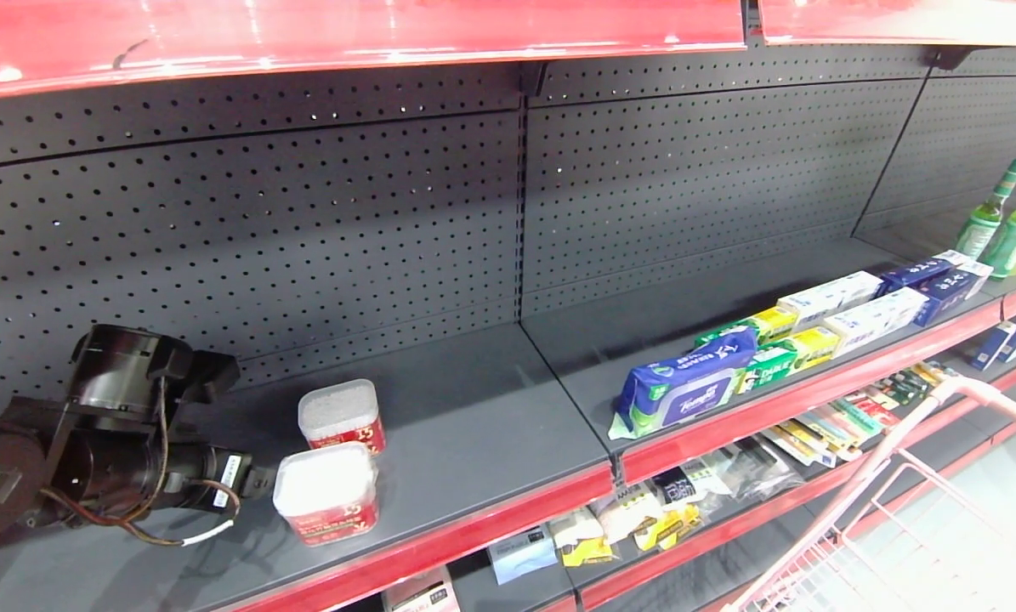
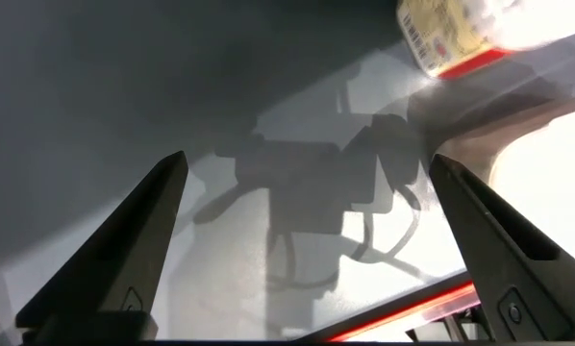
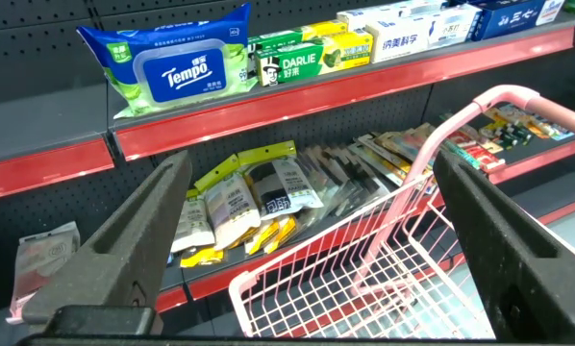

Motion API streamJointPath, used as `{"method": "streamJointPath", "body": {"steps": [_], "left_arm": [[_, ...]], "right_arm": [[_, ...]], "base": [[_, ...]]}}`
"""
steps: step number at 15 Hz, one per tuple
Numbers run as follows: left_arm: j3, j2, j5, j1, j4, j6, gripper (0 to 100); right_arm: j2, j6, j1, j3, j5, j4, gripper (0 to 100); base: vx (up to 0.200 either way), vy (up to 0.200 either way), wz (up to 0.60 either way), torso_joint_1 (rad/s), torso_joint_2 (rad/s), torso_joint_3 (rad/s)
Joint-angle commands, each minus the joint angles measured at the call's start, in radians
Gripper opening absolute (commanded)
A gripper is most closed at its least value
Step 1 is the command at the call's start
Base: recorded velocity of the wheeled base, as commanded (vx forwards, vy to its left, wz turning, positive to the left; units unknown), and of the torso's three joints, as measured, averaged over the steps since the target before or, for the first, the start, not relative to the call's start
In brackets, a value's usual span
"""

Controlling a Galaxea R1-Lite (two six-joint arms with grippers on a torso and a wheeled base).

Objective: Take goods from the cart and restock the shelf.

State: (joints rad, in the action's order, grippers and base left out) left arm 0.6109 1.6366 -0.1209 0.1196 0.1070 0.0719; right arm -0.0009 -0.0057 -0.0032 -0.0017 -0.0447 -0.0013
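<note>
ok so: left gripper spread wide, nothing in it, hovering over shelf deck just beside front tub. second tub just behind that one, both upright, next to left arm. right gripper also wide open, empty, above pink cart, lower shelves beyond it. further right on shelf: wipes pack at front edge, then toothpaste boxes in row, green bottles at far end.

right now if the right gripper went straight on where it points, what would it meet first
Likely the pink cart, its rim between the right gripper's open fingers; the packets lie beyond. Depth unclear.
</note>
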Motion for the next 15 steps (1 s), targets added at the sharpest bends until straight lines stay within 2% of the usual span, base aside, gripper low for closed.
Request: {"method": "streamJointPath", "body": {"steps": [1, 15], "left_arm": [[0.004, 0.003, -0.002, 0.006, 0.0, -0.001, 100], [0.023, 0.017, -0.005, 0.026, -0.001, -0.003, 100]], "right_arm": [[0.001, 0.0, 0.0, 0.0, 0.0, 0.0, 100], [0.001, 0.0, 0.0, 0.0, 0.0, 0.0, 100]], "base": [[0.0, 0.0, 0.0, 0.0, 0.0, 0.0], [0.0, 0.0, 0.0, 0.0, 0.0, 0.0]]}}
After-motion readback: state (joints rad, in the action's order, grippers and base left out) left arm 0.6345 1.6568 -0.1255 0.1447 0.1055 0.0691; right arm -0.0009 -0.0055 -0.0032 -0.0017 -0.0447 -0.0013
